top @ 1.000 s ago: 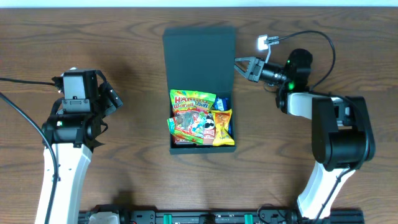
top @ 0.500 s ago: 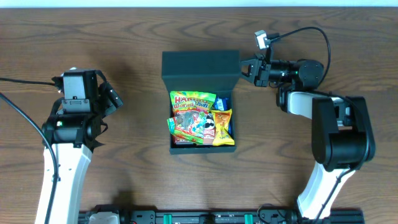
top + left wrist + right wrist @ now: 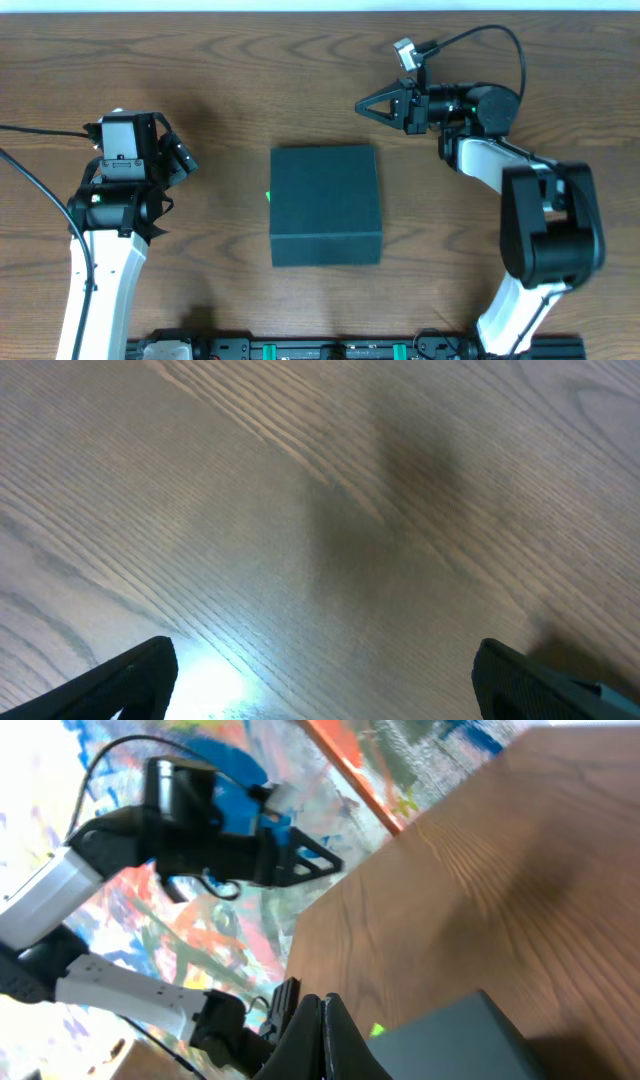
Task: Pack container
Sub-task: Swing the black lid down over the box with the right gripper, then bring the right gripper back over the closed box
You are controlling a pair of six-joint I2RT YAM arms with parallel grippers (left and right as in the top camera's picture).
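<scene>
Container (image 3: 326, 205): mid-table, flap lid down, contents hidden. A green sliver (image 3: 269, 196) shows at its left edge; I cannot tell what it is.

Right gripper (image 3: 360, 104): just beyond the container's far right corner, clear of it, fingers (image 3: 300, 1030) pressed together on nothing.

Left gripper (image 3: 182, 160): well left of the container, fingertips (image 3: 140, 675) spread wide.

Judgement: closing step, near done. Next move is likely the right gripper drawing back up and away to the right.

Container (image 3: 325, 205) is seen lid-shut, centred on worktop (image 3: 220, 60). Right gripper (image 3: 360, 105) is held off its far-right corner, fingers pointed left, no contact.
</scene>
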